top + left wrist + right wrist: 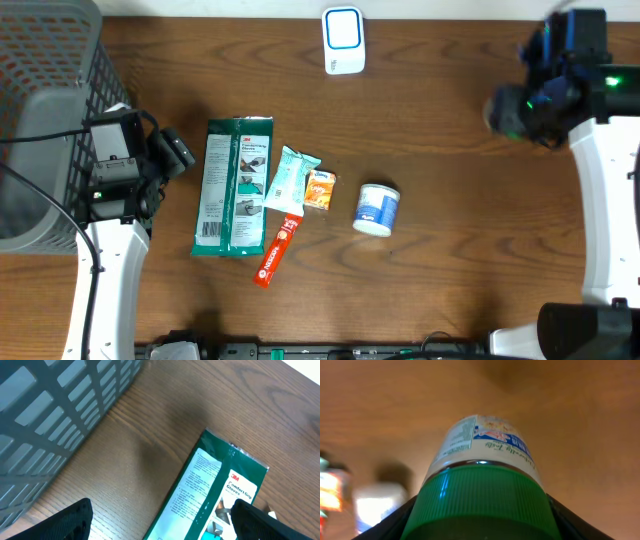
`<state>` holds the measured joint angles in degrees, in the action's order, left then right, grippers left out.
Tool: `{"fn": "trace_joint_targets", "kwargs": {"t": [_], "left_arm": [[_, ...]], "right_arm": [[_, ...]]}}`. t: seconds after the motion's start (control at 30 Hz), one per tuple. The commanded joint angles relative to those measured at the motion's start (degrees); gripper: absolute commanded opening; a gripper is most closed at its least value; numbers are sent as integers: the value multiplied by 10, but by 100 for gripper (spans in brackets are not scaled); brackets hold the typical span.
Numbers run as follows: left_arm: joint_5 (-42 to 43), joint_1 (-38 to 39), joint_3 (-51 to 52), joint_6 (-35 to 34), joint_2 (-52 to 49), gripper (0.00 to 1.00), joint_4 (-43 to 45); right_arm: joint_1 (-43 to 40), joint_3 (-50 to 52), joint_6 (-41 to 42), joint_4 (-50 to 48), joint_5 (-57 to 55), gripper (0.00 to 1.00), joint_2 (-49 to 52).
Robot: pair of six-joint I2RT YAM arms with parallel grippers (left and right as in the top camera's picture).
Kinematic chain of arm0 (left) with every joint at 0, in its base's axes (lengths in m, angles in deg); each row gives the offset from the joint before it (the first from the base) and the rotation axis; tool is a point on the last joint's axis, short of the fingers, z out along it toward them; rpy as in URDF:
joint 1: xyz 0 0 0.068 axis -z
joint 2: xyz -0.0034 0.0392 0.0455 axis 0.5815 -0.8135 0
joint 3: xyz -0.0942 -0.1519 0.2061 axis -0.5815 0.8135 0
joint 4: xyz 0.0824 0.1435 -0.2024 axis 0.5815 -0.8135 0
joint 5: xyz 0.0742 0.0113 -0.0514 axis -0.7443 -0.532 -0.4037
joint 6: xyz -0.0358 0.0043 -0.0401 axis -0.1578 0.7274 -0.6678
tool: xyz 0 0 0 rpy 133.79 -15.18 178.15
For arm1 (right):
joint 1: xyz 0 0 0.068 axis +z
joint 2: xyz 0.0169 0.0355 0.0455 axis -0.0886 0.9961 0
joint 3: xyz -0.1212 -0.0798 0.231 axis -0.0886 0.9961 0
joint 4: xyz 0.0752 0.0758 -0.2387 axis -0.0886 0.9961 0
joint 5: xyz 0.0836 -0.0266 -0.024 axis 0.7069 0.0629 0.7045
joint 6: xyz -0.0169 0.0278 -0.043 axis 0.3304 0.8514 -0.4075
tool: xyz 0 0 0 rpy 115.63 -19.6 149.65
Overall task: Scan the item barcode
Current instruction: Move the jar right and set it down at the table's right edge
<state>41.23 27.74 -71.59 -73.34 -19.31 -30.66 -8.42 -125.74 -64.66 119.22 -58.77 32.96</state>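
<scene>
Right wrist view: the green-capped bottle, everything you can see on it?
The bottle fills the view, cap toward the camera: a closed, ribbed green cap and a pale body under a white label with a blue band and print too blurred to read. It looks plastic. The right gripper holds it between its dark fingers, the wooden table blurred behind. No barcode shows.

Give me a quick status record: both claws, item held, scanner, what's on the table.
left claw: open, empty, by gloves
right claw: shut on bottle, green cap toward wrist camera
scanner: far table edge, centre; bottle not at it
on table: gloves, pouch, orange packet, red stick, tub
</scene>
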Motion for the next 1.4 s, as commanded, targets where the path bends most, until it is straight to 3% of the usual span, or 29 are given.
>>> {"fn": "trace_joint_targets", "kwargs": {"t": [0.0,0.17,0.47,0.77,0.8,0.9,0.97,1.3,1.37], "left_arm": [[-7,-2,-15,-3,5,88,0],[-7,-2,-15,-3,5,88,0],[-7,-2,-15,-3,5,88,0],[-7,-2,-15,-3,5,88,0],[-7,-2,-15,-3,5,88,0],[-7,-2,-15,-3,5,88,0],[-7,-2,-15,-3,5,88,0],[-7,-2,-15,-3,5,88,0],[-7,-2,-15,-3,5,88,0]], "right_arm": [[-45,12,3,19,-41,1,10],[-112,73,3,-42,-42,1,19],[-206,254,3,-256,-40,1,23],[-236,323,23,-327,-17,2,23],[-236,327,23,-330,-17,8,23],[-236,330,22,-331,-1,84,23],[-236,330,22,-331,13,99,23],[-236,325,22,-335,31,99,22],[-236,305,13,-322,72,90,19]]}}
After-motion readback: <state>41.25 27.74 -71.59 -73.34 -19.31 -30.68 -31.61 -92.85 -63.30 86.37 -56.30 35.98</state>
